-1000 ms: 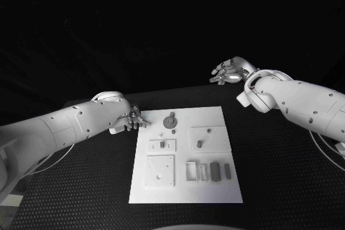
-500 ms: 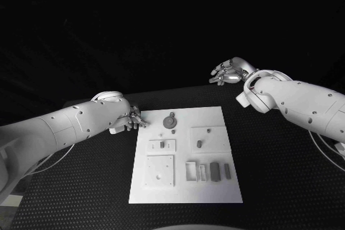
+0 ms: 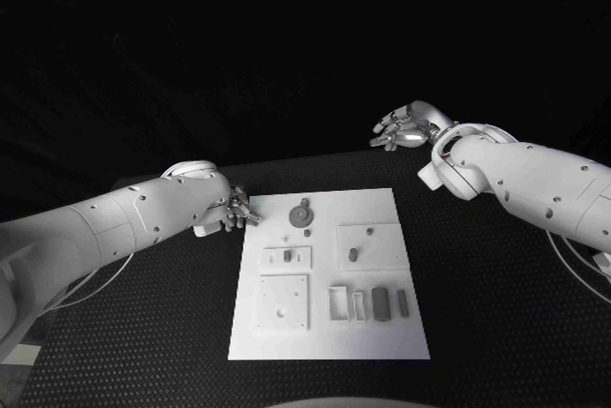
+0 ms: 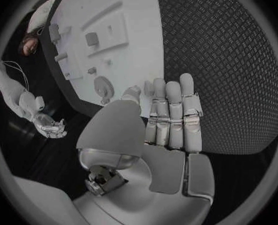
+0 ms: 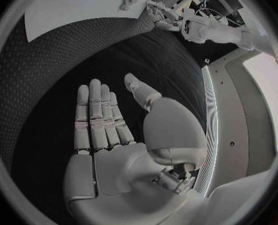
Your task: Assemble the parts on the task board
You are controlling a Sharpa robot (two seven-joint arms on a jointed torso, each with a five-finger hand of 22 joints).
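Right now I have the task board (image 3: 331,275) lying flat in the middle of the black table (image 3: 509,293), its long side running away from me. On it I see a round grey disc part (image 3: 299,215) near the far edge, a small grey part (image 3: 353,254) on a raised square plate to the right of centre, another small part (image 3: 290,255) on the plate left of centre, and dark upright parts (image 3: 380,303) standing among the slots toward the near right.

My left hand (image 3: 233,212) sits at the board's far left corner, just beside its edge; from the head view I cannot tell whether the fingertips touch the board. In the left wrist view the left hand's fingers (image 4: 173,116) are stretched out straight and side by side, thumb apart, holding nothing.

My right hand (image 3: 405,128) hangs well beyond the board's far right corner, off the table's far edge. In the right wrist view its fingers (image 5: 97,117) are extended flat, thumb spread, empty.
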